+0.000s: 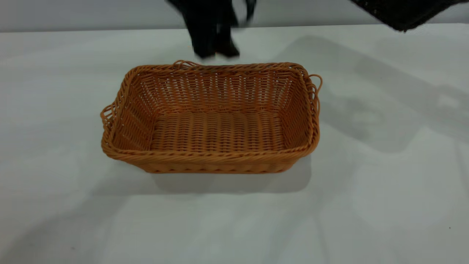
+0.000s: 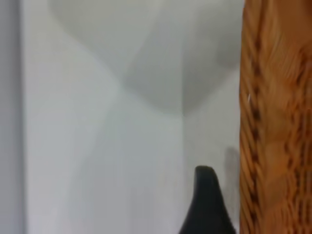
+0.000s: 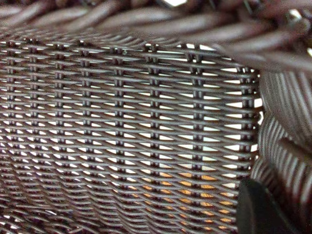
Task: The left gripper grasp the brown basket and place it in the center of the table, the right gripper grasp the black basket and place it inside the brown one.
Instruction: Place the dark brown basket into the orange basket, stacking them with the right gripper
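The brown basket (image 1: pixel 216 121) stands upright and empty in the middle of the table (image 1: pixel 55 110). My left gripper (image 1: pixel 216 51) hangs just behind the basket's far rim, open and holding nothing. In the left wrist view one dark finger (image 2: pixel 207 200) shows beside the brown basket's wall (image 2: pixel 278 122), with a gap between them. The black basket (image 1: pixel 403 13) is up in the air at the far right, cut off by the picture's edge. Its dark weave (image 3: pixel 122 122) fills the right wrist view, where my right gripper (image 3: pixel 265 195) is shut on its wall. Orange from the brown basket shows through the weave.
Bare white tabletop lies all round the brown basket, with broad shadows of the arms and the lifted basket to the right. The table's far edge meets a grey wall (image 1: pixel 91 14) behind.
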Controlling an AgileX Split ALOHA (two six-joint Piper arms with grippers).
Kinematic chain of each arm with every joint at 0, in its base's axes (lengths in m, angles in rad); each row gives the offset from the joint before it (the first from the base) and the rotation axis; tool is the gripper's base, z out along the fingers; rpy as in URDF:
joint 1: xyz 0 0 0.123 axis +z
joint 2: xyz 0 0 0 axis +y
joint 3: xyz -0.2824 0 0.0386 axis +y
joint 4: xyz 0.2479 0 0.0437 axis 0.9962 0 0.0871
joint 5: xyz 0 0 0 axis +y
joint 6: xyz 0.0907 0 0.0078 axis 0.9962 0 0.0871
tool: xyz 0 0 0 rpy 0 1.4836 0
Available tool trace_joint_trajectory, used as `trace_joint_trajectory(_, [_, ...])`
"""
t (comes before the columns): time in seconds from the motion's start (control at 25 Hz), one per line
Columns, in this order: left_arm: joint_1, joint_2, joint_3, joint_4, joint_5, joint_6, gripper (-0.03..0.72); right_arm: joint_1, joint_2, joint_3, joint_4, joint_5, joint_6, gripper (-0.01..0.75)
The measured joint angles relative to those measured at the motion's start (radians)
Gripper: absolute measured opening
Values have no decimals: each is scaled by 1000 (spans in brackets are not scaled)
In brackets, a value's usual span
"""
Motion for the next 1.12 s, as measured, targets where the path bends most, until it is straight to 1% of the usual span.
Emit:
trace_joint_trajectory(0.16, [0, -207, 1, 5, 124, -13, 444, 6, 5, -43, 0, 23, -5, 81])
trace_joint_trajectory(0.24, [0, -304, 1, 6, 153, -34, 437, 30, 18, -57, -5, 47, -5, 81])
trace_joint_trajectory(0.28, [0, -368, 1, 6, 161, -55, 435, 55, 25, -59, -18, 55, -5, 81])
trace_joint_trajectory(0.36, [0, -459, 1, 6, 162, -94, 435, 121, 42, -60, -62, 63, -5, 81])
trace_joint_trajectory(0.44, [0, -534, 1, 6, 161, -130, 433, 217, 62, -60, -106, 68, -5, 81])
trace_joint_trajectory(0.6, [0, -645, 1, 8, 163, -180, 432, 404, 118, -61, -129, 62, -6, 81])
trace_joint_trajectory(0.68, [0, -677, 1, 9, 166, -201, 432, 475, 150, -63, -149, 40, -7, 81])
trace_joint_trajectory(0.76, [0, -703, 1, 9, 173, -215, 432, 530, 192, -64, -159, 13, -7, 81])
trace_joint_trajectory(0.88, [0, -716, 1, 9, 188, -249, 432, 573, 244, -64, -160, -53, -12, 81])
trace_joint_trajectory(1.12, [0, -716, 1, 12, 253, -285, 432, 577, 261, -65, -162, -148, -25, 82])
